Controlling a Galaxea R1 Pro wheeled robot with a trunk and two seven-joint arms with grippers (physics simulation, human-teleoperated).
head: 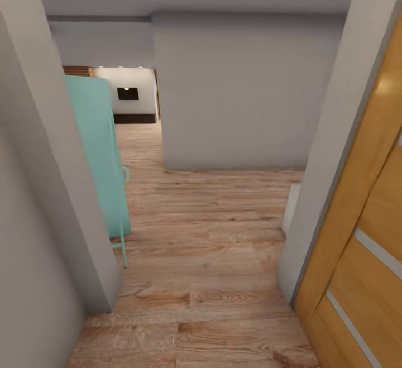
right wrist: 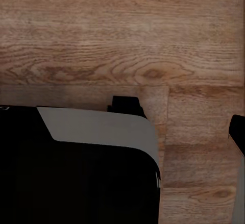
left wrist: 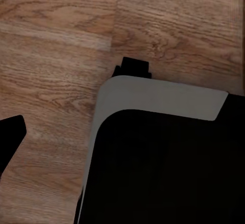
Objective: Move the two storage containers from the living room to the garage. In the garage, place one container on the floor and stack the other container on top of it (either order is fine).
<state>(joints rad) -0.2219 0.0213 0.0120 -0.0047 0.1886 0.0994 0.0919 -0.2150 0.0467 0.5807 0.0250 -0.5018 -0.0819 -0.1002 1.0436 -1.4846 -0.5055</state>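
Light wood plank floor [head: 201, 278] is seen nearest, running down a hallway. At the left a grey wall edge [head: 50, 189] is passed, then a turquoise panel [head: 97, 150], then a far brick strip [head: 78, 70] of the living room. An orange-brown door [head: 363, 245] stands at the right. Black and grey robot base [left wrist: 163, 152] is shown over planks in both wrist views. Neither tool's state can be told. No storage container is seen.

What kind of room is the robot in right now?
It looks like a hallway inside a house, seen through a doorway. There is a light wood plank floor, plain grey walls close on both sides, and an orange-brown wooden door standing open at the right. Farther on, a brighter room opens up.
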